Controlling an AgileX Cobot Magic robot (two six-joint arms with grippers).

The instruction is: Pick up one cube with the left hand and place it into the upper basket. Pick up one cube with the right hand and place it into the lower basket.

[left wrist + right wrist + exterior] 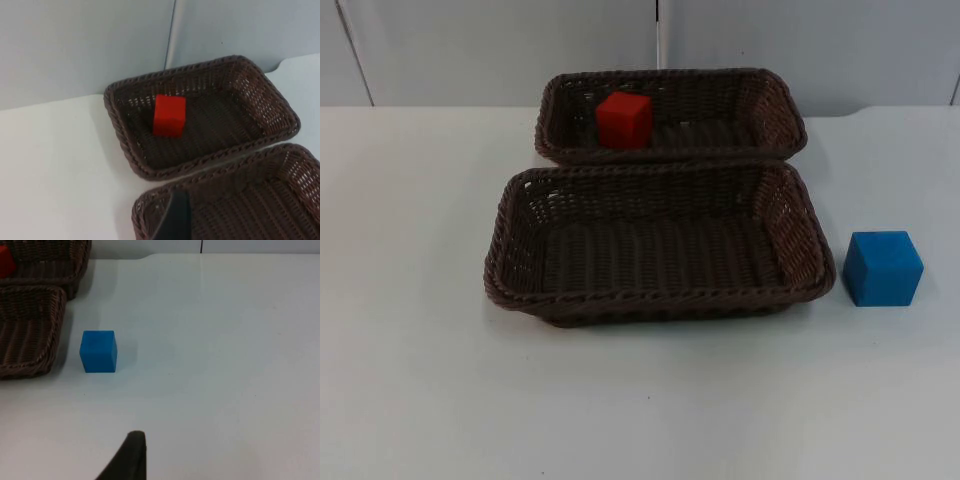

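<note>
A red cube (624,119) lies inside the upper wicker basket (775,105), near its left end; the left wrist view has the same red cube (169,115) in that basket (280,107). The lower basket (515,262) holds nothing. A blue cube (882,267) stands on the table just right of the lower basket. My left gripper (172,220) hangs high up, short of the baskets, apart from the red cube. My right gripper (131,456) hovers over bare table, well short of the blue cube (98,351). Nothing is held by either.
The two brown baskets stand close together in the middle of the white table (410,380), the upper one against the grey partition wall (470,50). Open table lies left, right and in front of them.
</note>
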